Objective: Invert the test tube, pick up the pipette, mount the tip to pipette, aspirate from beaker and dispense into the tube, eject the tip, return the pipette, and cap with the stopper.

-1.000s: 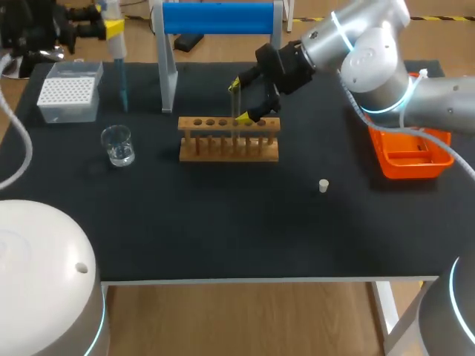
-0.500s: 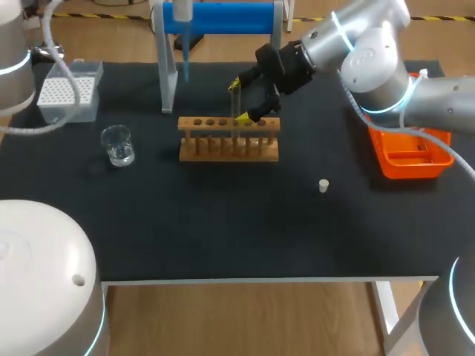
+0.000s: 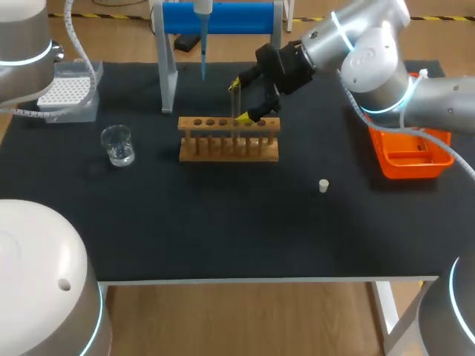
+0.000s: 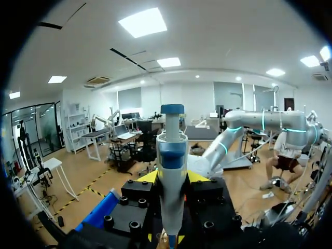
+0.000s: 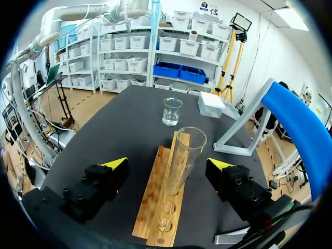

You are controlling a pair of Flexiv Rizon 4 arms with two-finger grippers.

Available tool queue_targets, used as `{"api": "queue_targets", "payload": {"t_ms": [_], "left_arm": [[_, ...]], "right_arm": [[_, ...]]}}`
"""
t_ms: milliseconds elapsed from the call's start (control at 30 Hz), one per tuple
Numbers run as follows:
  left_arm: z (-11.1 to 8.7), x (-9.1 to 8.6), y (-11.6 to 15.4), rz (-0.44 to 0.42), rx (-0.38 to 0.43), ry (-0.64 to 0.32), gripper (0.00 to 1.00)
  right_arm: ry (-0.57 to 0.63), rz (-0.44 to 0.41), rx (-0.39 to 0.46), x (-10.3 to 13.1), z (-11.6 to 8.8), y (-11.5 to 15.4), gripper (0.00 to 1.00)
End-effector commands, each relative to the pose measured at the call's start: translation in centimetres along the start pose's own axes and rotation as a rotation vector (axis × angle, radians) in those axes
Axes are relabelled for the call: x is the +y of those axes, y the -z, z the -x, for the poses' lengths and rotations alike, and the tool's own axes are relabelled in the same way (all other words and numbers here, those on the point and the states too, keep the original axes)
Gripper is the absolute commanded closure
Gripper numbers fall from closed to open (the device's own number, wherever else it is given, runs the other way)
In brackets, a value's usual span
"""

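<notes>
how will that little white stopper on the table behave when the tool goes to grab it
The stopper looks tiny, so it is probably very light: an off-centre touch could shove it across the black table. It seems to stand on end; knocked over, its round body would likely roll.

**A Lab With Robots**

This is a science lab. On the black table (image 3: 223, 222) stands a wooden rack (image 3: 228, 139) with a glass tube (image 5: 184, 161) in it. Near it are a small glass cup (image 3: 117, 144) and a white box of tips (image 3: 68, 90). A left arm (image 3: 22, 33) and a right arm (image 3: 371, 52) of a robot hang over the table, and the left one holds a pipette (image 4: 171, 171).
</notes>
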State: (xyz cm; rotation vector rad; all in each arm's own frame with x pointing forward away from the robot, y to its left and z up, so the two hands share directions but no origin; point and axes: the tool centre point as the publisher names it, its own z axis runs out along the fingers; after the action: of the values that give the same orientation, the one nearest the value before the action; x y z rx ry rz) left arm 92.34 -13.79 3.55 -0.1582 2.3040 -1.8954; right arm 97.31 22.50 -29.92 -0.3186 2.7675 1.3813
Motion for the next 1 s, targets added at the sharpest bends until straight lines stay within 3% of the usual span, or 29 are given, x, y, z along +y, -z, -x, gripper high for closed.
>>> {"api": "queue_targets", "payload": {"t_ms": [33, 433, 1000], "left_arm": [[0.0, 0.0, 0.1, 0.001, 0.001, -0.001, 1.0], [0.0, 0.0, 0.1, 0.001, 0.001, -0.001, 1.0], [0.9, -0.2, -5.1, -0.07, 0.089, -0.014, 1.0]], "right_arm": [[0.0, 0.0, 0.001, 0.0, 0.0, 0.1, 0.0], [0.0, 0.0, 0.001, 0.0, 0.0, 0.1, 0.0], [0.0, 0.0, 0.001, 0.0, 0.0, 0.1, 0.0]]}}
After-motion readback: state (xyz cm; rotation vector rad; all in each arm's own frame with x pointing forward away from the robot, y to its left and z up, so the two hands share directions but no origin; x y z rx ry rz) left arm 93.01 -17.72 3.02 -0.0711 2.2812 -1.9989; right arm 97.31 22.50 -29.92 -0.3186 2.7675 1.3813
